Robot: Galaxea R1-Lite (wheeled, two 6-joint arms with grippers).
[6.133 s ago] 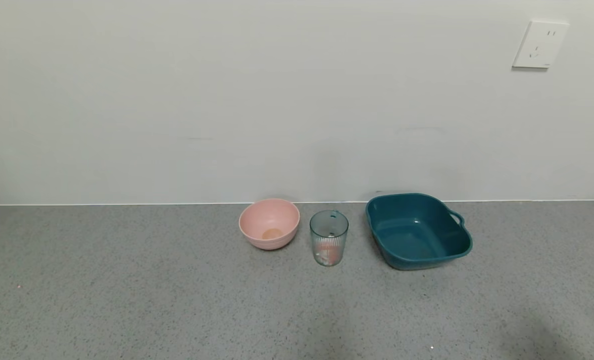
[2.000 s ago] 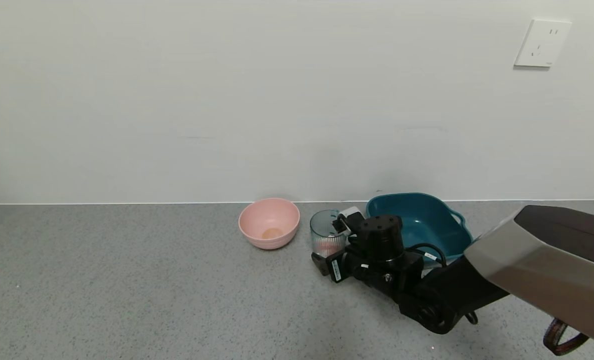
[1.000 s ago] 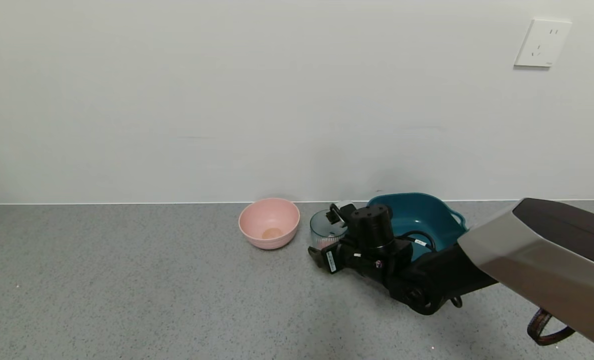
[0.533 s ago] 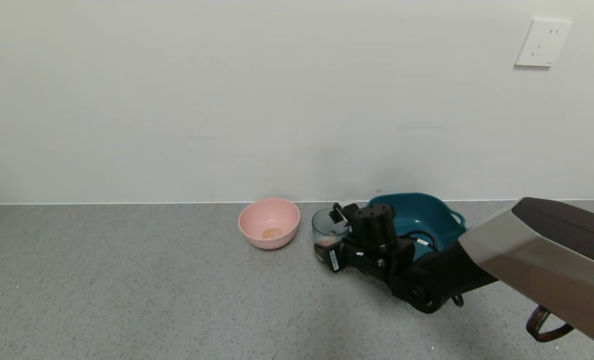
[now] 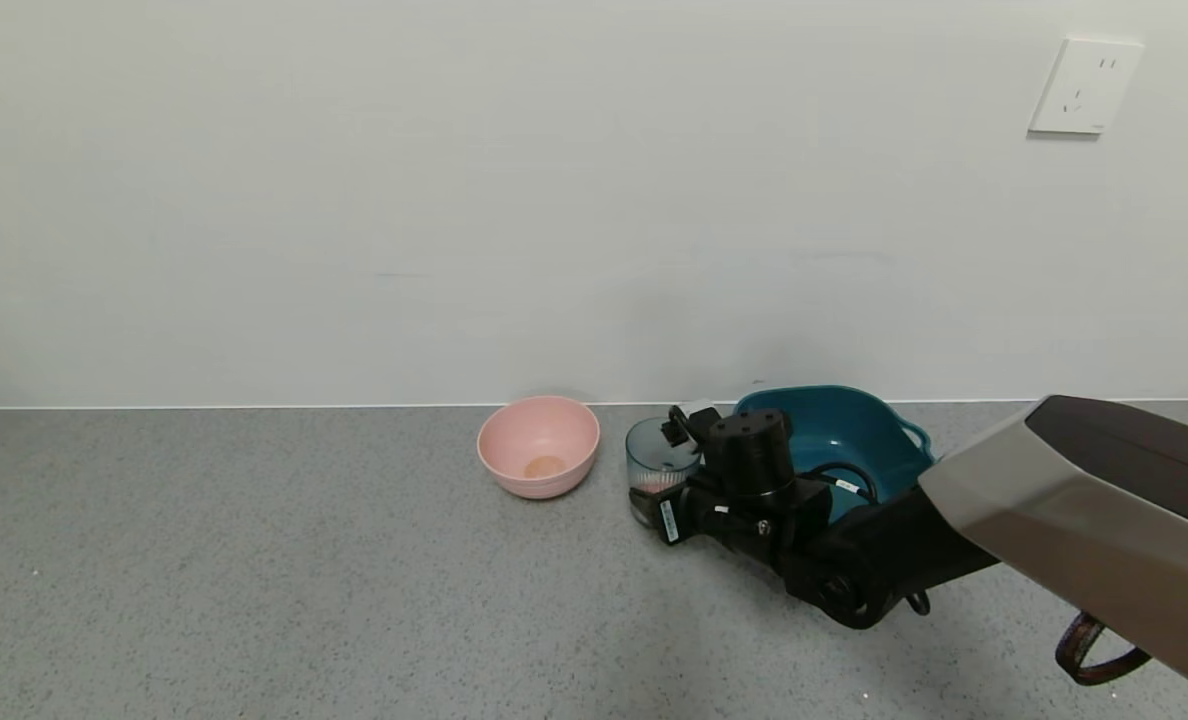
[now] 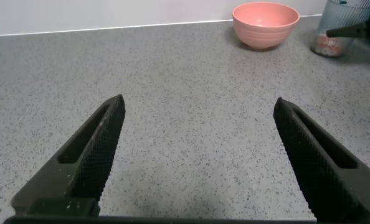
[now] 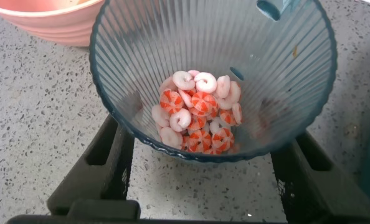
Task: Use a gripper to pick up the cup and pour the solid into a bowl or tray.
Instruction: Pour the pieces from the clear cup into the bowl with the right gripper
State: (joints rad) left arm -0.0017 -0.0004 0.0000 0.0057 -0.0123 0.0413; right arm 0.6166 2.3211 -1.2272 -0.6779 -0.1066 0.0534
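The ribbed blue-green cup (image 5: 654, 445) stands on the grey counter between the pink bowl and the dark teal basin (image 5: 859, 430). Pink-orange and white lumps, the solid (image 7: 200, 112), lie in its bottom. My right gripper (image 5: 659, 468) reaches in from the right, around the cup's middle. Its two fingers (image 7: 113, 162) press the cup (image 7: 213, 56) from both sides. The cup's foot rests on the counter. My left gripper (image 6: 199, 134) hangs open and empty over bare counter, out of the head view; the cup (image 6: 341, 31) shows far off in its view.
The round pink bowl (image 5: 539, 445) stands just left of the cup, close to the gripper's finger. The white wall runs right behind all three vessels. A wall socket (image 5: 1084, 85) sits high at the right. My right arm covers the basin's front.
My right arm came in from the right and set its fingers round the cup. The near finger then closed in against the cup, which shifted slightly to the right.
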